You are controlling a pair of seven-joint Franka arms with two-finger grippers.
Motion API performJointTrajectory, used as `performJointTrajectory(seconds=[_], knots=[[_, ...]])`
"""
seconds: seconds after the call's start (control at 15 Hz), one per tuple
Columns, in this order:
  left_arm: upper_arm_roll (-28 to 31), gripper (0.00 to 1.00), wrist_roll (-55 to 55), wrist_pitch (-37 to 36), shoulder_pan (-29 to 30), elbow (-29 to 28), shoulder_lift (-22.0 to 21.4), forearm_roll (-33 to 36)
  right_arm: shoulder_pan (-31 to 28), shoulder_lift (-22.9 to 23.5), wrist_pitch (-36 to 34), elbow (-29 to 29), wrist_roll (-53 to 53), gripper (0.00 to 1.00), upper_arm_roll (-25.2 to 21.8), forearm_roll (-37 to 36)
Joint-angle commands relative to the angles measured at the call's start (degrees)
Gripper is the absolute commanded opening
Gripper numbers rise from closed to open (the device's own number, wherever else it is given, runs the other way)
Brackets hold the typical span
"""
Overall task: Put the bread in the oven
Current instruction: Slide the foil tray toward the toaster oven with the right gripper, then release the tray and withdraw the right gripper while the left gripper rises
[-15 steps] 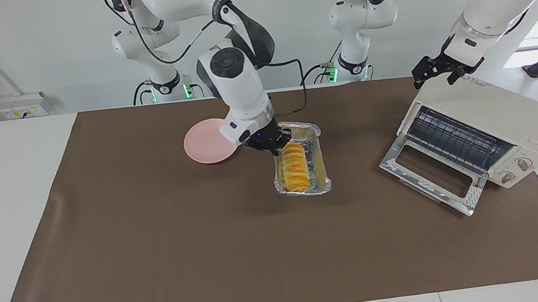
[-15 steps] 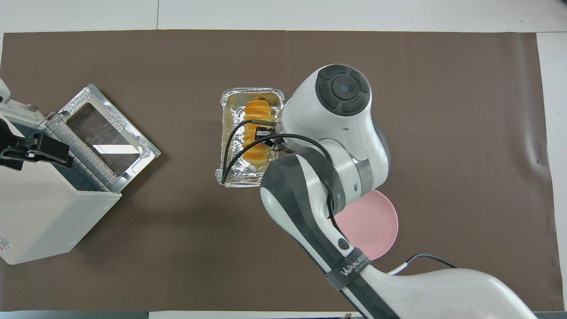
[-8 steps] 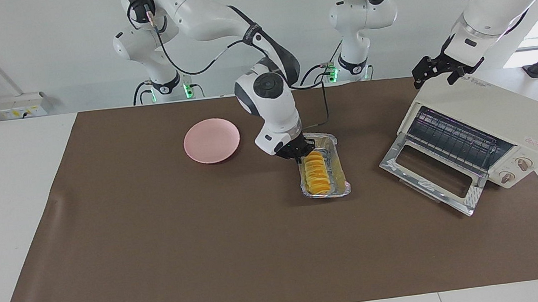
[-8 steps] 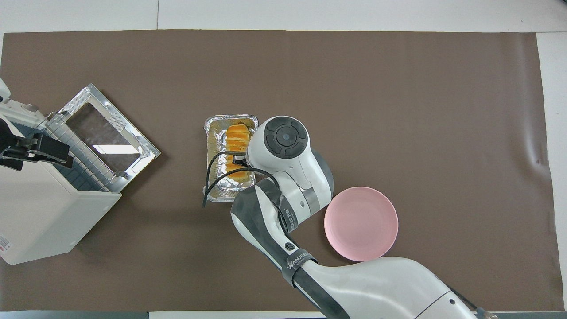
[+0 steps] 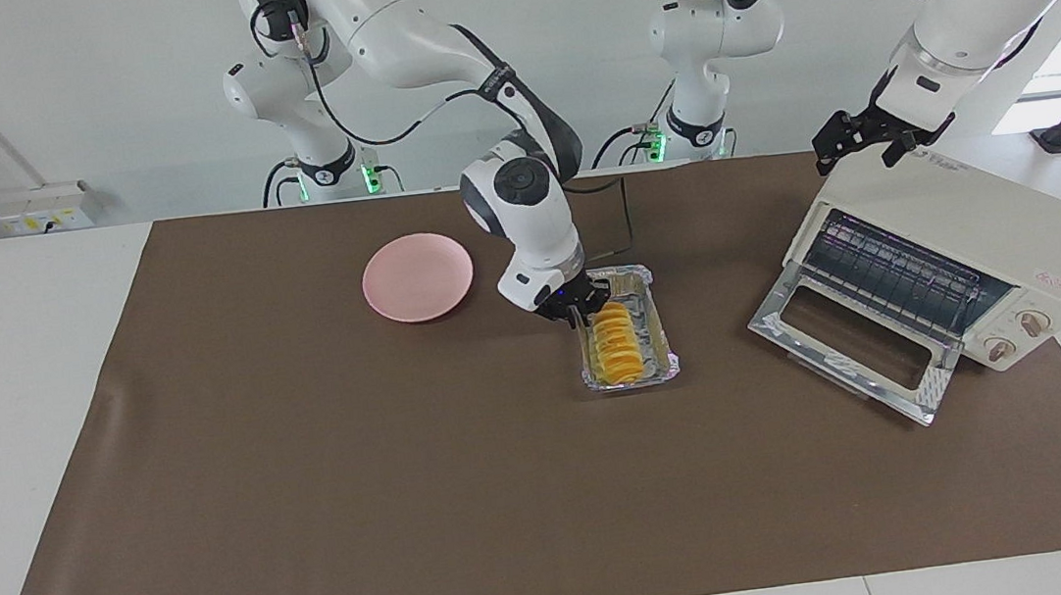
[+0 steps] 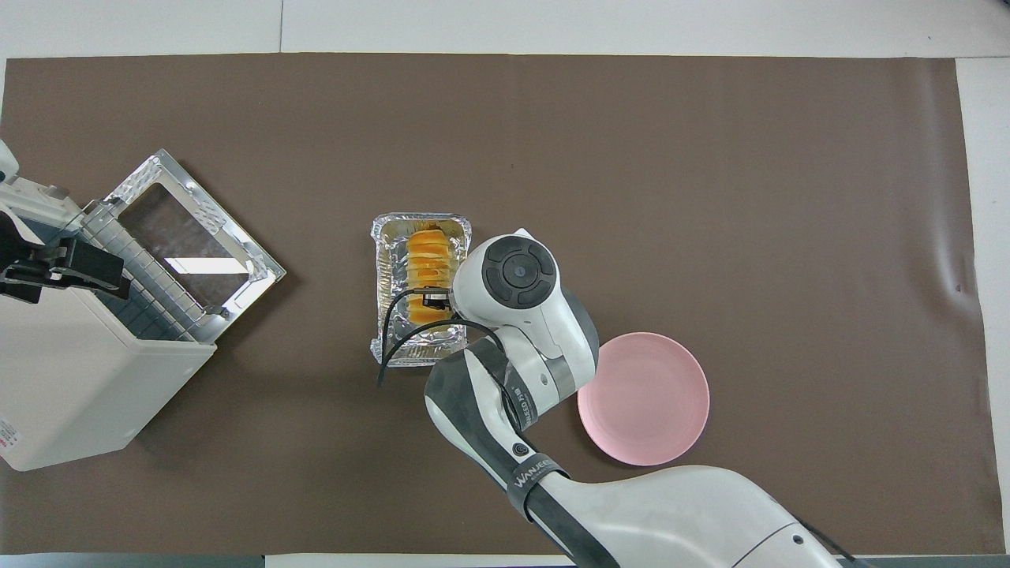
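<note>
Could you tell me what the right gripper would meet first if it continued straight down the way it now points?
Most likely the foil tray's rim: the right gripper points down at the long side nearer the pink plate, beside the loaf. Depth is unclear.

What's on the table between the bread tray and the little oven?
Nothing: only bare brown mat lies between the foil tray and the oven's open door, clearest in the facing view.
</note>
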Motion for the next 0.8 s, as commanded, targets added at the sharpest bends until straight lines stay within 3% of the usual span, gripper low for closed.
performJointTrajectory(seconds=[0.0,0.13,0.4,0.73], knots=[[0.03,1.0,0.12,0.91,-0.02,-1.16,-1.28,1.09,-0.64,-1.59,-1.87,0.41,0.32,1.0,-0.2,1.33],[0.03,1.0,0.04,0.91,-0.02,-1.16,-1.28,1.09,-2.56,-2.64,-6.43,3.49,0.5,1.0,-0.29,2.12],[0.03,1.0,0.12,0.91,-0.02,-1.16,-1.28,1.09,-9.85,-11.06,-13.11,3.41,-1.51,1.0,-0.46,2.12],[-0.32,1.0,0.04,-1.02,-2.39,-1.07,-1.98,1.09,-22.24,-21.7,-29.98,2.89,-17.4,1.0,-0.9,-2.25]])
